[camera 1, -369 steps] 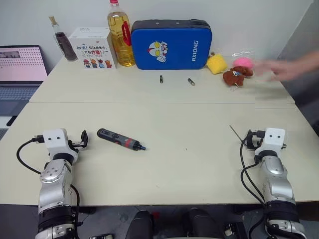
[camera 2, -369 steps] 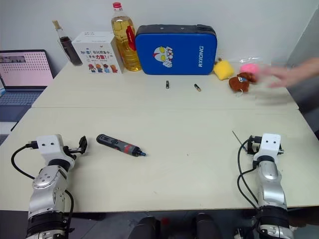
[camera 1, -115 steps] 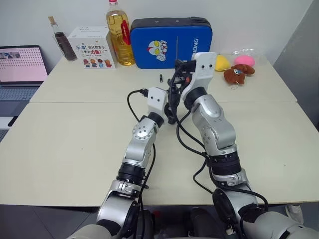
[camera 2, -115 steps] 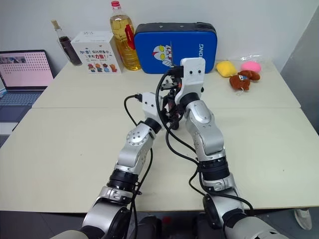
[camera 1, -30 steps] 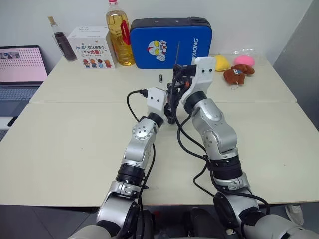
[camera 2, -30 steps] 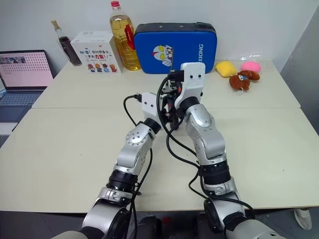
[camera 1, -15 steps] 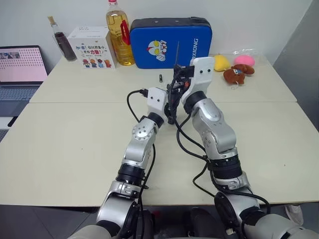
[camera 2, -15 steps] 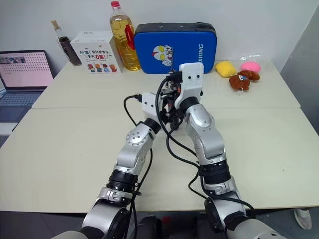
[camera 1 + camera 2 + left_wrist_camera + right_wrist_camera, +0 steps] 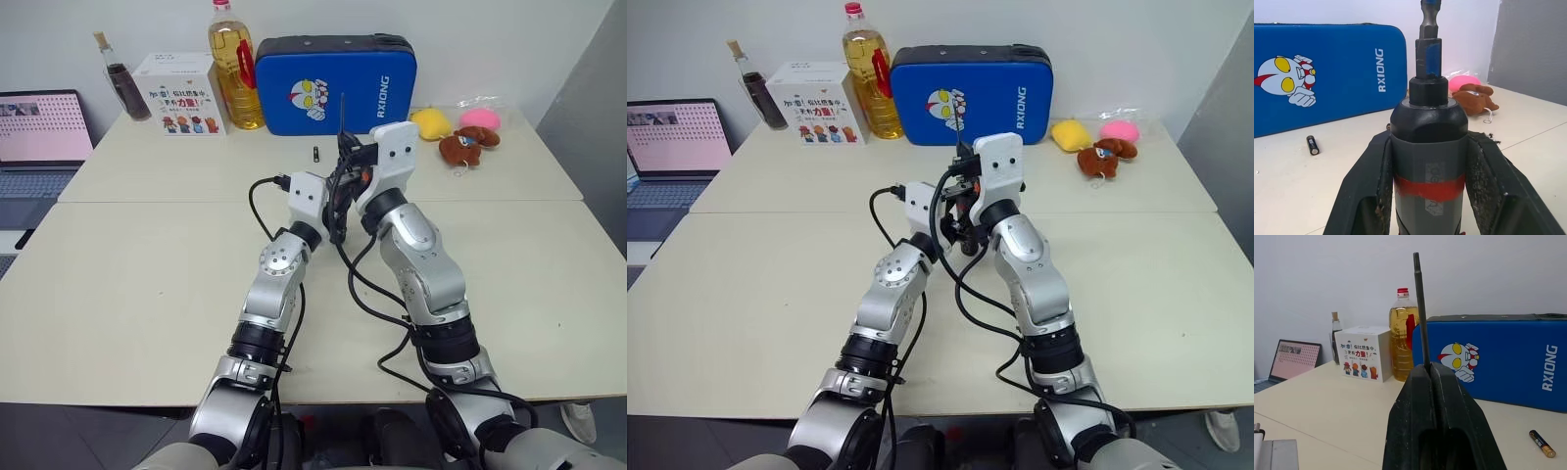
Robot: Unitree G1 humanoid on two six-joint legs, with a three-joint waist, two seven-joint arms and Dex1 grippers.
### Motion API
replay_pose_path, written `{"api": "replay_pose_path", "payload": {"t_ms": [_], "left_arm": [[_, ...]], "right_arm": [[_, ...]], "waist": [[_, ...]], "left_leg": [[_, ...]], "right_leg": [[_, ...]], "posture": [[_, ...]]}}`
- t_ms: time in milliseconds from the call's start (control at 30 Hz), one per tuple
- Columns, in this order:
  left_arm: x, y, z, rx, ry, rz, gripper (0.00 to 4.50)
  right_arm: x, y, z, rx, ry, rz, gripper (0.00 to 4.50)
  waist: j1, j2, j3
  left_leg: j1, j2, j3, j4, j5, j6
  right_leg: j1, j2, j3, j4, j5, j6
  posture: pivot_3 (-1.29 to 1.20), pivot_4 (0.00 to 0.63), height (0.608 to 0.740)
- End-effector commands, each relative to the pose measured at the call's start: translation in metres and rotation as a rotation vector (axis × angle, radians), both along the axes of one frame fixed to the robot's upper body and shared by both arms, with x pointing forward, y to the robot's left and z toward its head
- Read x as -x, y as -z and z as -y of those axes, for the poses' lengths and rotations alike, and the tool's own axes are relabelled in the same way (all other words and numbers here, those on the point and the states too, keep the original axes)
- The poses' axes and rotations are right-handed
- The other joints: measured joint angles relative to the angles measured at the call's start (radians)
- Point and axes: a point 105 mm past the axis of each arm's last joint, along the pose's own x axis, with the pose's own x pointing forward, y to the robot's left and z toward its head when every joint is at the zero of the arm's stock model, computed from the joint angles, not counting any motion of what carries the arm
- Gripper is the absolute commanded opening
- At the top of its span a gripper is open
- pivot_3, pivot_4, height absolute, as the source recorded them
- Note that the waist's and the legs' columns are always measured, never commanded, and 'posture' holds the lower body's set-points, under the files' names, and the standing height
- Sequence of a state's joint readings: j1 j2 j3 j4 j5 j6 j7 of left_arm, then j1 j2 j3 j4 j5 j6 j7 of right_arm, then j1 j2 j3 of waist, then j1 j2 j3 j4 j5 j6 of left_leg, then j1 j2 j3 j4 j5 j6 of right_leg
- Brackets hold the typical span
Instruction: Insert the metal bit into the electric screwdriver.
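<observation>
Your two arms met above the middle of the pale tabletop [image 9: 147, 284], raised clear of its surface. Your left gripper [image 9: 1427, 161] had its two black fingers [image 9: 1369, 186] closed around the electric screwdriver [image 9: 1428, 161], clamping the dark body on both sides at the red band. The tool's narrow dark nose pointed upward, and a short hex piece with blue markings already sat in the nose.

Your right gripper [image 9: 1431, 374] was just beside it, slightly higher and nearer the back of the tabletop. Its fingers [image 9: 1410, 406] were pressed fully together on the metal bit [image 9: 1420, 308], pinching the thin grey rod at its lower end. The rod stood nearly upright above the fingertips, its free end in the air. In the head views the bit [image 9: 342, 113] rose in front of a blue zipped case [image 9: 333, 83]. You could not tell from these views whether the rod touched the screwdriver.

A small battery [image 9: 1311, 145] lay on the tabletop before the case. A bottle of yellow oil [image 9: 233, 69], a white printed box [image 9: 181, 93] and a dark bottle [image 9: 122, 88] stood at the back left, a laptop [image 9: 39, 132] at the far left, and plush toys [image 9: 460, 137] at the back right.
</observation>
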State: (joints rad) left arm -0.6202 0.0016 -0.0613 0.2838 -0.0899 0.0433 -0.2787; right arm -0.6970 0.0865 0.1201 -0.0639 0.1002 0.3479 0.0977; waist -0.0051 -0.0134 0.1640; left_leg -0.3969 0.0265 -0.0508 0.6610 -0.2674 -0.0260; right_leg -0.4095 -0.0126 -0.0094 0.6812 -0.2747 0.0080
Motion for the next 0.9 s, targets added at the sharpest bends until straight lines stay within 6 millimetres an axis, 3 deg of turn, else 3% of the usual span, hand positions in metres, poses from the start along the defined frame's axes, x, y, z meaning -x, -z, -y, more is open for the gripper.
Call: {"api": "replay_pose_path", "payload": {"t_ms": [33,600,900], "left_arm": [[0.003,-0.012,0.003,0.007,0.009,0.045,1.67],[0.004,-0.009,0.001,-0.009,0.009,0.051,1.67],[0.003,-0.011,0.002,-0.018,0.015,0.057,1.67]], "right_arm": [[-0.007,0.013,-0.002,0.025,-0.004,-0.075,0.04],[-0.017,0.008,0.003,0.072,-0.039,-0.162,0.04],[-0.015,0.021,0.005,0.099,-0.049,-0.218,0.04]], "waist": [[0.000,0.000,0.000],[0.000,0.000,0.000],[0.000,0.000,0.000]], "left_leg": [[0.000,0.000,0.000,0.000,0.000,0.000],[0.001,0.000,0.000,0.000,0.000,0.000],[0.001,0.000,0.000,0.000,0.000,0.000]], "right_leg": [[0.000,0.000,0.000,0.000,0.000,0.000],[0.001,0.000,0.000,0.000,0.000,0.000],[0.001,0.000,0.000,0.000,0.000,0.000]], "posture": [[0.00,0.150,0.740],[0.00,0.150,0.740],[0.00,0.150,0.740]]}}
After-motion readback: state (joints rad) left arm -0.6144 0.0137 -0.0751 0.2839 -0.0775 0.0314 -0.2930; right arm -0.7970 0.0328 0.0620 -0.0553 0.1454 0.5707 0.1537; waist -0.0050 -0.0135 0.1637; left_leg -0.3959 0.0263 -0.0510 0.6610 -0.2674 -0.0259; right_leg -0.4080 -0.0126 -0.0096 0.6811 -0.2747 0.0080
